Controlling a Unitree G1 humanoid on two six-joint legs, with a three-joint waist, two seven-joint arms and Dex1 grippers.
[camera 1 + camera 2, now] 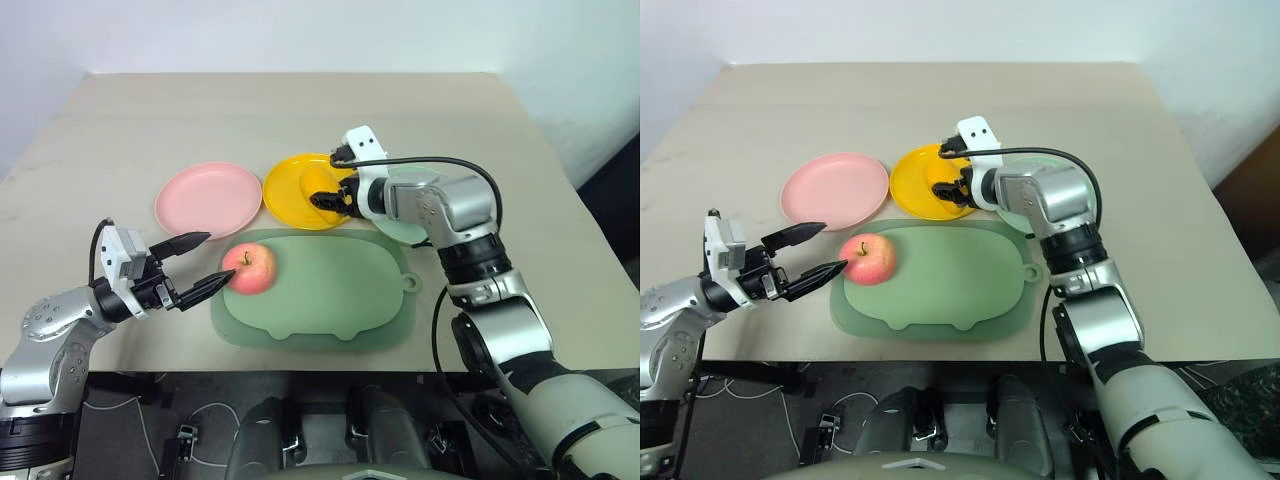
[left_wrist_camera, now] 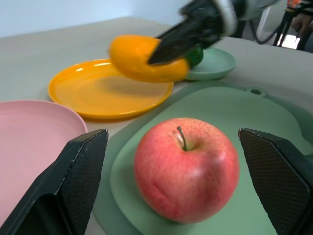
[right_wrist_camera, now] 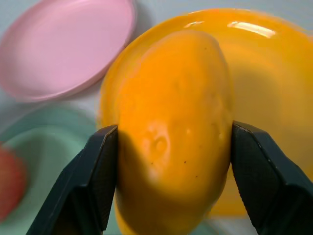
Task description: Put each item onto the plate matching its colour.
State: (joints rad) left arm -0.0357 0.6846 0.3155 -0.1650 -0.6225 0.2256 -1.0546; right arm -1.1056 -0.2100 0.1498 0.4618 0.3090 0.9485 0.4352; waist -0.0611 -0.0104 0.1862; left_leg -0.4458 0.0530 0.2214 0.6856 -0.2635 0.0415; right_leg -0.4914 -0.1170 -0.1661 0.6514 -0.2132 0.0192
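You had the apple (image 1: 249, 269) on the tray's (image 1: 340, 300) left end, three plates (image 1: 208, 196) behind it, mango (image 2: 146, 58) above the middle one.

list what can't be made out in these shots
- Mint green plate: head views, mostly covered by the right arm.
- Dark-green fruit: left wrist view, only a sliver shows behind the mango and right gripper.
- Mango's underside: right wrist view, whether it touches the yellow plate is hidden.
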